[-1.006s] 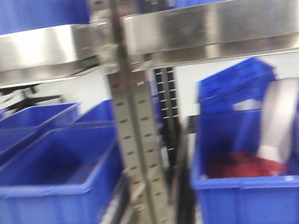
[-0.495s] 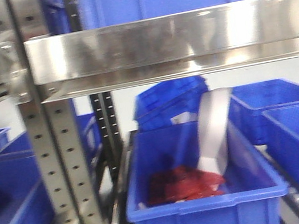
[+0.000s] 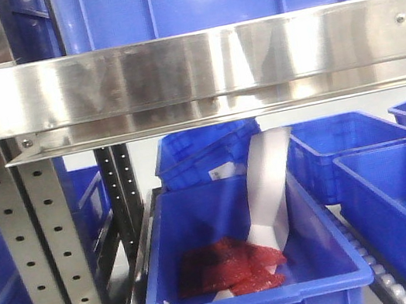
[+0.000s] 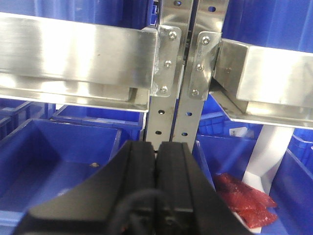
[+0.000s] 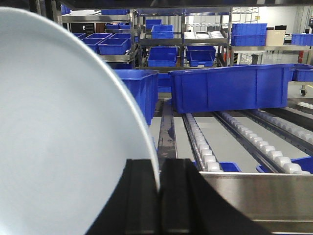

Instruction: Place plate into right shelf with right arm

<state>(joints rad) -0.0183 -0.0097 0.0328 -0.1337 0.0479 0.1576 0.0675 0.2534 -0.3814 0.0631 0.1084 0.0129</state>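
Note:
The white plate [image 5: 58,137] fills the left half of the right wrist view, held on edge. My right gripper [image 5: 159,169] is shut on the plate's rim, which runs down between the two black fingers. Ahead of it lies a level of the right shelf [image 5: 259,198], with a steel front rail, roller tracks and a blue bin [image 5: 230,90]. In the front view the right shelf shows as a shiny horizontal rail [image 3: 205,73] above rows of blue bins. My left gripper [image 4: 156,145] is shut with nothing in it, facing the perforated uprights [image 4: 178,117].
Under the rail stands a blue bin [image 3: 253,301] holding red packets [image 3: 231,269] and a leaning white strip [image 3: 266,188]. More blue bins [image 3: 401,204] stand to its right. A perforated upright [image 3: 55,249] rises at the left. Further racks with bins fill the background [image 5: 161,49].
The front view has swung to the right: the perforated upright slid from the middle to the left edge, and the bin with red packets moved to the centre.

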